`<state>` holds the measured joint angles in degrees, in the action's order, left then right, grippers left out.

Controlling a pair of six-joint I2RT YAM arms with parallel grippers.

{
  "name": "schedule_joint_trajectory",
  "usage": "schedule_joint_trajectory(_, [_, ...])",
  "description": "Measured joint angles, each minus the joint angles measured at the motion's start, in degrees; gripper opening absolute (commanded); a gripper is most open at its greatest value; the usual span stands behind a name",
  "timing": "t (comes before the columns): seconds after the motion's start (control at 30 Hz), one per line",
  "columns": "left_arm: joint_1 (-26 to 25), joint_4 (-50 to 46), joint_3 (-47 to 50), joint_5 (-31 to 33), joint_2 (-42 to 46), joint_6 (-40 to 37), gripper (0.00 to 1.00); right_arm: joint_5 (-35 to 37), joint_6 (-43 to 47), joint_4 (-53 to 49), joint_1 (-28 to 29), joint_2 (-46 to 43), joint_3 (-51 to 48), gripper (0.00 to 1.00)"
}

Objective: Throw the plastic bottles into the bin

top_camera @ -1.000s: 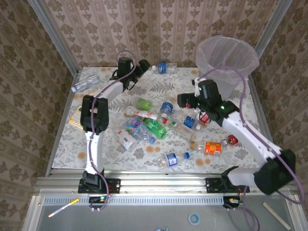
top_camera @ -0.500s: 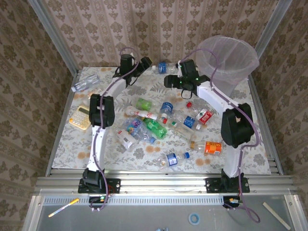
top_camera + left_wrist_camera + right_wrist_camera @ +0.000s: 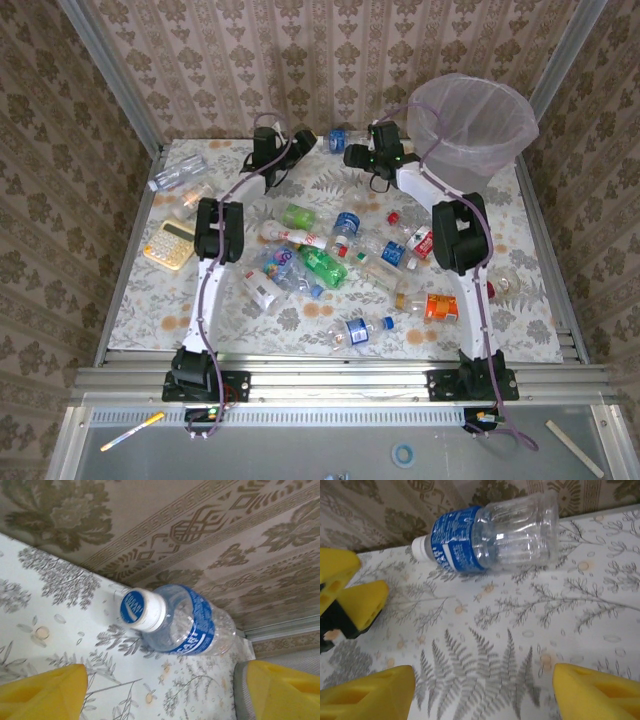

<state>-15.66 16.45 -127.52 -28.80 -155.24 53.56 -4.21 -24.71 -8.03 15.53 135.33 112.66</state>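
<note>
a: right, we've got both arms stretched to the far edge, and both are lined up on the same blue-labelled bottle (image 3: 345,139). it's lying on its side against the back wall (image 3: 330,60), just left of the bin (image 3: 480,160).

b: and neither has it. the left gripper (image 3: 165,694) stands wide with nothing between its yellow fingers (image 3: 45,692), and the bottle's white cap (image 3: 136,609) faces it. the right gripper (image 3: 481,692) is spread too, and empty, with the bottle ahead of it and apart from both fingers.

a: here's our worry. from the right wrist we can see the left arm's fingertips sitting near the cap. if both go in together, we reckon they knock into each other.

b: or one nudges the bottle first. it's round and looks light, so we'd expect it to roll along the wall, away from the other arm's grasp.

a: and the wall leaves little room behind it. a deep reach could jam a finger there.

b: the rest of the plastic bottles (image 3: 320,262) lie scattered mid-table, well apart from the bin, so we judge there's plenty left to do.
</note>
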Motion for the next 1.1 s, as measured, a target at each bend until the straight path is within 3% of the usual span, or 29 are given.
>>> schedule_joint_trajectory(0.5, [0.0, 6.4, -10.1, -0.4, -9.2, 6.5, 0.83, 0.3, -1.3, -0.8, -3.3, 18.7, 29.0, 0.75])
schedule_joint_trajectory(1.1, [-1.1, 9.4, -19.4, 0.1, -15.4, 9.3, 0.9, -6.2, -8.3, -0.7, -3.7, 28.4, 39.0, 0.82])
